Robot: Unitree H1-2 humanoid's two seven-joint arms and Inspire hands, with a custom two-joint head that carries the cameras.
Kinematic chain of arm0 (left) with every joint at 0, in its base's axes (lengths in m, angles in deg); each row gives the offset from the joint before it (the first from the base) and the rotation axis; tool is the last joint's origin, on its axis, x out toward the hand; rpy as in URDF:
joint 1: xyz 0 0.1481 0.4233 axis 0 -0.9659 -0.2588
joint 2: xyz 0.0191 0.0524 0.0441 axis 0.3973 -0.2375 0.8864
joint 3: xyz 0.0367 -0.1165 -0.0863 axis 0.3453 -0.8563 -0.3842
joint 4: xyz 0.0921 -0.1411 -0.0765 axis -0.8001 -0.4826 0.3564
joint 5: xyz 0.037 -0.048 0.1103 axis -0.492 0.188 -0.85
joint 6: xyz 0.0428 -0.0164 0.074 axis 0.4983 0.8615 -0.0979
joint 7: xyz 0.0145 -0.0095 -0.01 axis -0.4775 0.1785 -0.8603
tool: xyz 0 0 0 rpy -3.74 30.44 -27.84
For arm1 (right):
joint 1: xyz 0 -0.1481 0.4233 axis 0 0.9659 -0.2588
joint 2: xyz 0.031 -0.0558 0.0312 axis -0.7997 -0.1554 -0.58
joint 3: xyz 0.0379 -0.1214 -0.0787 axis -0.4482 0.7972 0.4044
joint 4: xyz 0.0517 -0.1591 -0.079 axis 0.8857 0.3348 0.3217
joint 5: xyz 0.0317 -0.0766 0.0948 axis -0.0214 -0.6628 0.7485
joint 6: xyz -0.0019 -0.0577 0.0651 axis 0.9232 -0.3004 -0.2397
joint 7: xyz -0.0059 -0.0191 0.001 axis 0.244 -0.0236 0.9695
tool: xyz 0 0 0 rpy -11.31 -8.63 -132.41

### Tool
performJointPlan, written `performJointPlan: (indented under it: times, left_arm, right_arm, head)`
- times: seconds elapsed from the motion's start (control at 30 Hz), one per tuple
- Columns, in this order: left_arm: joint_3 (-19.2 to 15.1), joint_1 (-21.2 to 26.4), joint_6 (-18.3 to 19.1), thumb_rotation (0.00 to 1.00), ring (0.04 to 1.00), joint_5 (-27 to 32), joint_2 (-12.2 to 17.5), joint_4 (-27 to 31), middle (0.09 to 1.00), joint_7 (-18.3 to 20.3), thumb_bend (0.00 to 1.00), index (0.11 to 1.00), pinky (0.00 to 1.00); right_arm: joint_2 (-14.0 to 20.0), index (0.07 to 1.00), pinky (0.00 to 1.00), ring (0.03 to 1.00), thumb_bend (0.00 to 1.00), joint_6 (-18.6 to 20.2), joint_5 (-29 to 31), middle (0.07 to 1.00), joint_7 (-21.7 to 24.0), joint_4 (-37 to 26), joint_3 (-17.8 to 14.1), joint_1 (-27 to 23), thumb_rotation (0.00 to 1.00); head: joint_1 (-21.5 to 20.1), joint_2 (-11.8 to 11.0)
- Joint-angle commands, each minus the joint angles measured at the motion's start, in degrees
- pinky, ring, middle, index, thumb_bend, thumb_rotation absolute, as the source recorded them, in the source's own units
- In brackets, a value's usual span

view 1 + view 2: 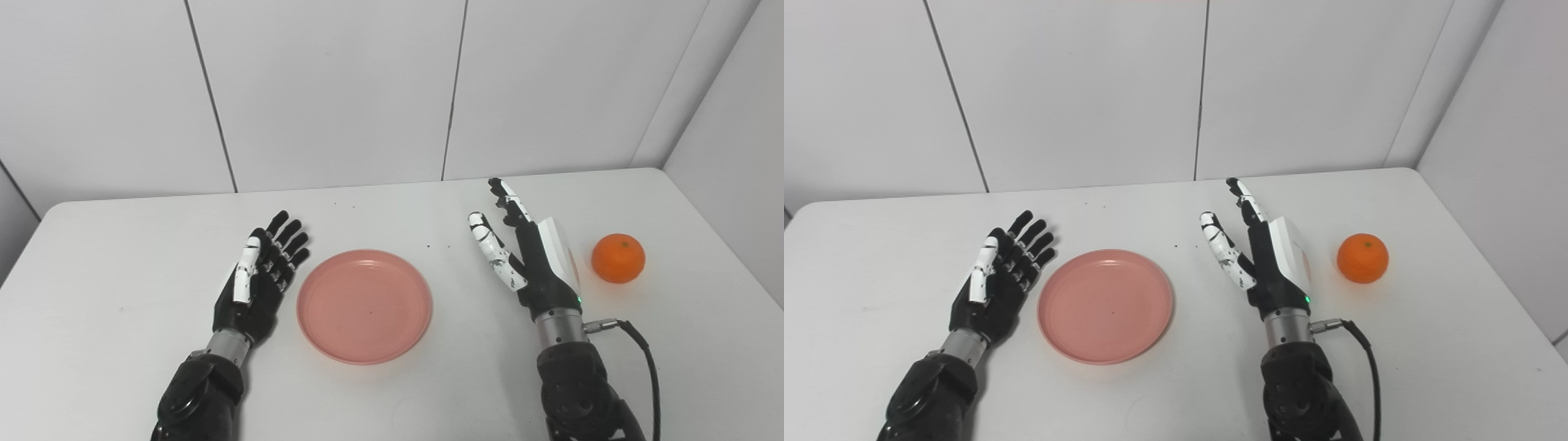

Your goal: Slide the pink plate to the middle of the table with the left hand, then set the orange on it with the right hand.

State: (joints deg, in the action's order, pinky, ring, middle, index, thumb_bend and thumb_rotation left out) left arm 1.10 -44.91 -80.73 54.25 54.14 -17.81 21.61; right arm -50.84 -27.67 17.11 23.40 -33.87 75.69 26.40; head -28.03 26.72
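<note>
A round pink plate [364, 305] lies flat on the white table [122, 331], near its middle. My left hand [260, 275] is open, palm up, just to the left of the plate and apart from its rim. An orange [618, 258] sits on the table at the right. My right hand [527, 251] is open and empty, fingers pointing away from me, between the plate and the orange, touching neither. The same scene shows in the right eye view: plate [1105, 304], orange [1362, 258], left hand [1001, 275], right hand [1268, 254].
A black cable [643, 355] runs from my right wrist down toward the bottom edge. White wall panels [331, 92] stand behind the table, and a side wall [735, 122] stands at the right.
</note>
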Motion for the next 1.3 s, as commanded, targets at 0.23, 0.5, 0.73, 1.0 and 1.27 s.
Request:
performJointPlan:
  times: [0.23,0.5,0.73,1.0,1.27]
  left_arm:
    - [-1.70,-0.56,0.82,1.00,0.951,0.79,1.19,-5.72,0.955,1.07,0.31,0.948,0.97]
    - [-2.88,0.48,1.71,1.00,0.971,1.79,1.79,-7.32,0.973,1.81,0.30,0.969,1.00]
    - [-3.05,0.78,2.47,1.00,0.976,1.79,2.41,-7.03,0.974,1.58,0.29,0.973,1.00]
    - [-3.72,1.25,3.71,1.00,0.971,2.85,2.93,-7.03,0.973,1.70,0.28,0.976,1.00]
    - [-4.01,1.24,5.61,1.00,0.976,3.67,3.25,-5.95,0.982,1.30,0.29,0.983,1.00]
  right_arm:
    - [5.63,0.873,0.74,0.815,0.85,3.43,-10.17,0.838,0.55,-7.79,-4.94,-2.39,0.64]
    - [8.11,0.901,0.73,0.825,0.87,2.56,-16.16,0.869,-0.52,-7.90,-7.46,-2.54,0.55]
    - [8.14,0.930,0.67,0.808,0.86,5.72,-20.77,0.892,1.89,-7.80,-9.90,-2.58,0.47]
    - [8.21,0.944,0.69,0.841,0.87,7.08,-22.28,0.906,4.72,-5.46,-13.28,-1.34,0.43]
    - [7.38,0.955,0.69,0.848,0.91,7.16,-23.38,0.914,7.16,-0.44,-16.34,-0.56,0.48]
  head:
    - [-3.00,-2.35]
    - [-7.61,-3.69]
    - [-8.47,-3.17]
    - [-9.24,-2.05]
    - [-9.42,-0.80]
